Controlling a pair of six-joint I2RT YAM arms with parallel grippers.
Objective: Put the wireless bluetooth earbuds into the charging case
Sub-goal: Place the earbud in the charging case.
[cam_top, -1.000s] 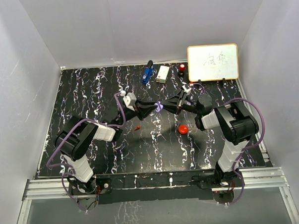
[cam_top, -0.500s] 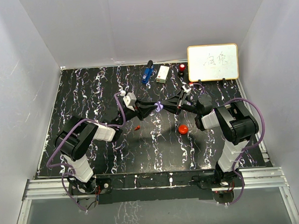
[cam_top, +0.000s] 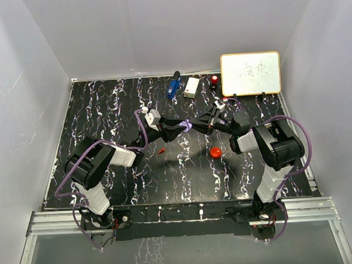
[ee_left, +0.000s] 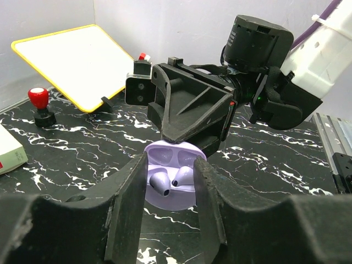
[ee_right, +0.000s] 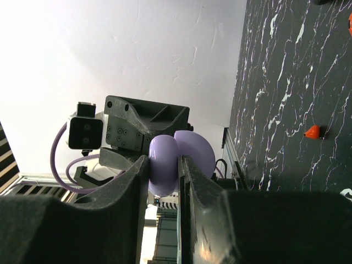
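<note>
Purple is the colour to watch: the purple charging case (cam_top: pixel 187 125) hangs in mid-air over the middle of the black marbled table (cam_top: pixel 105 111), lid thrown open. The right gripper (ee_right: pixel 164 162) has it pinched between narrow jaws, one purple half squeezed flat between the fingers. In the left wrist view both purple earbuds (ee_left: pixel 183 175) sit in the case's wells, side by side, each long axis slanted, the left one's dark stem tip towards 5 o'clock, the right one's towards 7-8 o'clock. The left gripper (ee_left: pixel 170 165) comes in from 9 o'clock, its jaws parted, straddling the case with nothing clamped between them; whether the fingers (ee_left: pixel 129 198) brush the case sides, I cannot tell.

Down on the table, a red earbud (cam_top: pixel 161 150) lies loose at 7 o'clock from the purple case, too small to read its heading. A round red case (cam_top: pixel 215 151) rests at 4 o'clock, closed from above. Along the 12 o'clock edge stand a blue gadget (cam_top: pixel 173 85), a white box (cam_top: pixel 191 87) and a whiteboard (cam_top: pixel 250 73).
</note>
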